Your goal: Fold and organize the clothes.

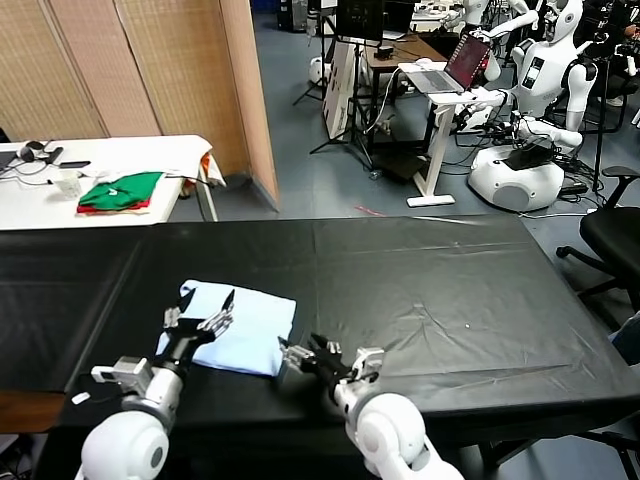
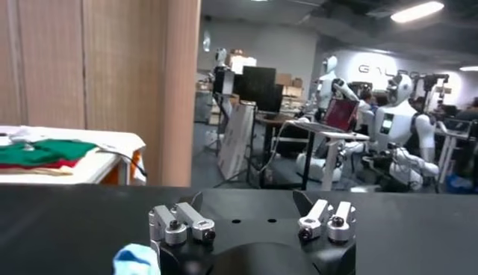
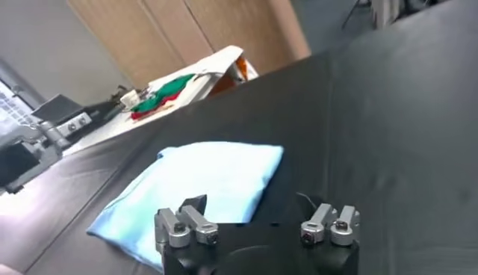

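Observation:
The clothes are one pale light-blue T-shirt [image 1: 243,325], folded into a small rectangle near the front left of the black table [image 1: 430,290]. My left gripper [image 1: 200,316] hovers open over the shirt's left part, with nothing between its fingers. In the left wrist view the left gripper [image 2: 249,202] stands wide open, and only a bit of the blue shirt [image 2: 136,260] shows beside it. My right gripper [image 1: 308,353] is open just off the shirt's right front corner. In the right wrist view the shirt [image 3: 202,179] lies just beyond the empty, open right gripper [image 3: 246,202].
A white side table [image 1: 150,150] at the back left carries folded green and red garments [image 1: 120,190]. A wooden partition [image 1: 150,70] stands behind it. A laptop stand [image 1: 440,80], other robots [image 1: 530,120] and an office chair [image 1: 615,235] stand beyond the table's far right.

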